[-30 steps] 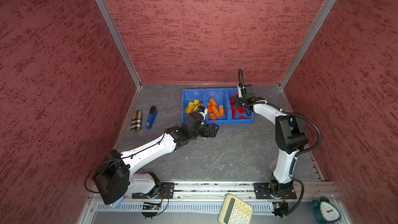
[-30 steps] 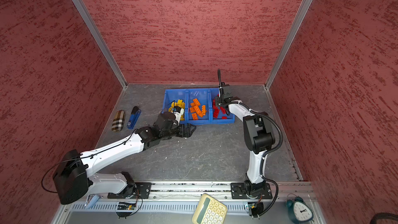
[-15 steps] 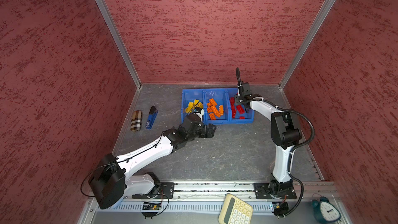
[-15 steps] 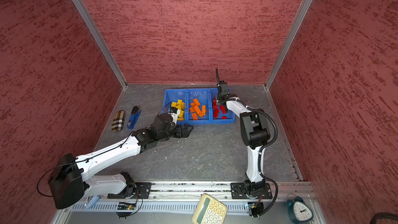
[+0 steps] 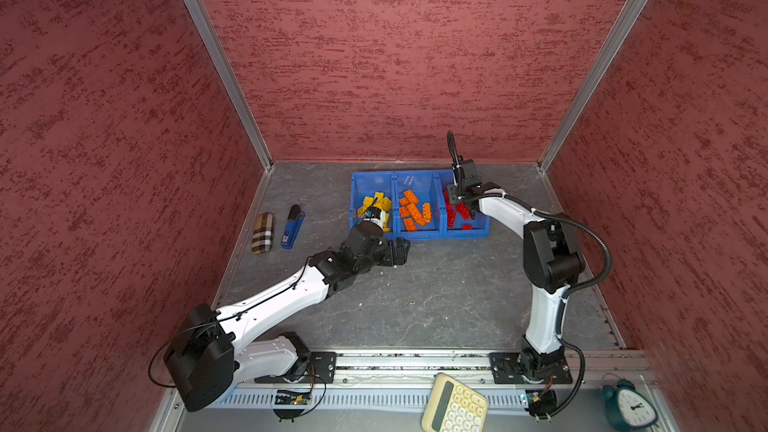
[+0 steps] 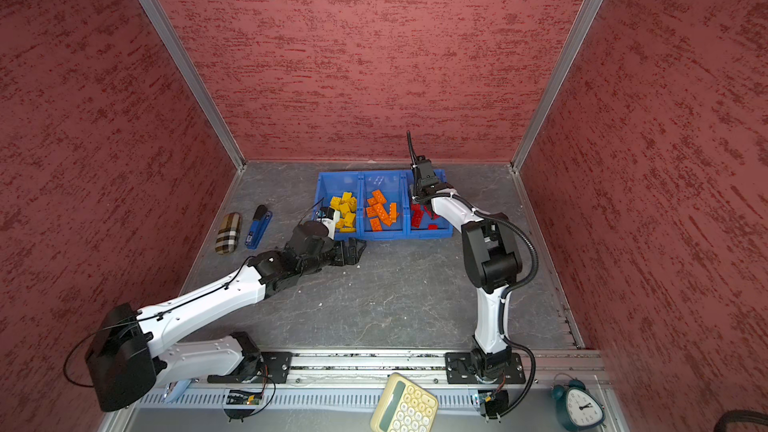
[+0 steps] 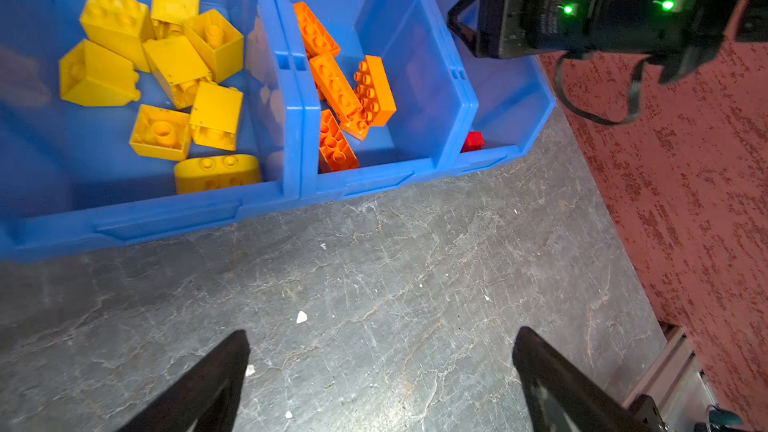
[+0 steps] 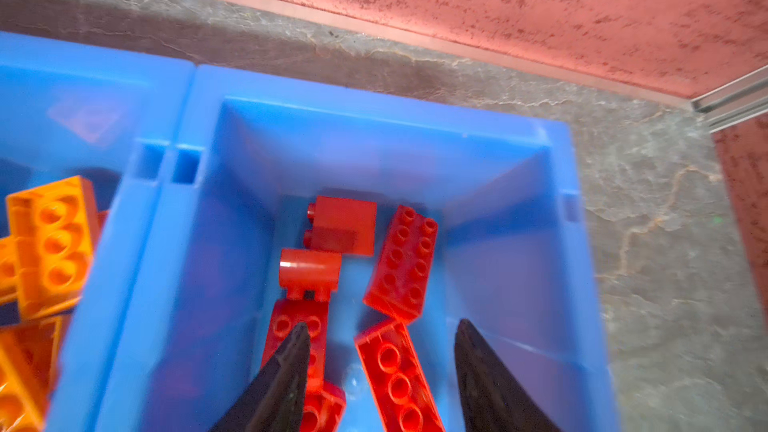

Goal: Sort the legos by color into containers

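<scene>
The containers (image 5: 419, 235) stood in a row near the back of the table (image 5: 436, 297). A narrow strip of bare surface lay behind them, with a wider strip between the rightmost bin and the right wall. In front of their low lips, a broad bare stretch of table ran to the rail (image 5: 415, 361). A blue stapler (image 5: 293, 226) and a checked case (image 5: 262, 232) lay side by side along the left edge, well apart from the bins. A calculator (image 5: 454, 405) and a clock (image 5: 629, 407) sat on the metal ledge beyond the rail.

The table was dark grey and veined like stone, with a few pale crumbs on it. Red textured walls (image 5: 395, 56) with metal corner strips closed it in on three sides.

The yellow legos (image 5: 380, 205) lay in the left bin, the orange legos (image 5: 415, 211) in the middle one and the red legos (image 5: 457, 214) in the right one.

The left arm stretched low and slantwise across the table. The left hand (image 7: 380, 338) was spread wide and held nothing, over bare table just in front of the bins. The right arm was bent at the elbow and reached over the right bin. The right hand (image 8: 383, 324) pointed down into that bin, its fingers (image 8: 282, 380) partly spread. They gripped nothing, and a red brick lay loose on the bin floor between them.
</scene>
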`<state>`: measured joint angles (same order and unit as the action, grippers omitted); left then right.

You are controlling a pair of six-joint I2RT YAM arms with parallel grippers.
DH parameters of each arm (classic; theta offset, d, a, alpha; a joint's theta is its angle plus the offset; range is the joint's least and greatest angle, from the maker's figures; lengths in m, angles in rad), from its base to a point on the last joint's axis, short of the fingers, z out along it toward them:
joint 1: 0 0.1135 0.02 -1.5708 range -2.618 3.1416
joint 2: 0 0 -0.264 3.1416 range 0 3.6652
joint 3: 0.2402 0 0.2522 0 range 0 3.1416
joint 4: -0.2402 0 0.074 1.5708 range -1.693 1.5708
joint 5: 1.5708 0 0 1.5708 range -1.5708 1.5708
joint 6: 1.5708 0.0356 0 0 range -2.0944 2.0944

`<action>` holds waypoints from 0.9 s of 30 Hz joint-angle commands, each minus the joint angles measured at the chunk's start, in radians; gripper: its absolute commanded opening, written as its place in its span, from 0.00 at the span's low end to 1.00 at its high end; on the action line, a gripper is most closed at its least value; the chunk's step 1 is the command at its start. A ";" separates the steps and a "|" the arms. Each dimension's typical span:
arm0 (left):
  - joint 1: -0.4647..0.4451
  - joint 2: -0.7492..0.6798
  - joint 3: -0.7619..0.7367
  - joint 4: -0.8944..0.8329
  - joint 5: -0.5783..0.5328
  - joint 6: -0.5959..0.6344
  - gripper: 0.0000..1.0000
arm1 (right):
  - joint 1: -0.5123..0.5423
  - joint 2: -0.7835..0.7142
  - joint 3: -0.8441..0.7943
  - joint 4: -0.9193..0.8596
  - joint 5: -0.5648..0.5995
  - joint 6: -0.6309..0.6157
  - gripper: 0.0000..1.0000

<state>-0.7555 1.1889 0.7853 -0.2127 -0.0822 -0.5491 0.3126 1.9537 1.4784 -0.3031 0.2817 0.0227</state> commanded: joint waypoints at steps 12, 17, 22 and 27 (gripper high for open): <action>0.233 -0.167 -0.061 -0.034 -0.332 -0.012 1.00 | 0.000 -0.666 -0.661 0.515 -0.147 0.085 0.99; 0.334 -0.200 -0.080 -0.005 -0.456 0.107 0.99 | -0.006 -0.831 -0.900 0.728 0.055 0.084 0.99; 0.429 -0.204 -0.078 -0.066 -0.604 0.155 0.99 | -0.076 -0.938 -1.090 0.881 0.216 0.120 0.99; 0.552 -0.181 -0.123 -0.089 -0.626 0.140 1.00 | -0.160 -0.954 -1.221 1.019 0.233 0.131 0.99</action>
<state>-0.2470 1.0000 0.6891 -0.2649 -0.6441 -0.4252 0.1806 1.0000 0.2848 0.5625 0.4438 0.1326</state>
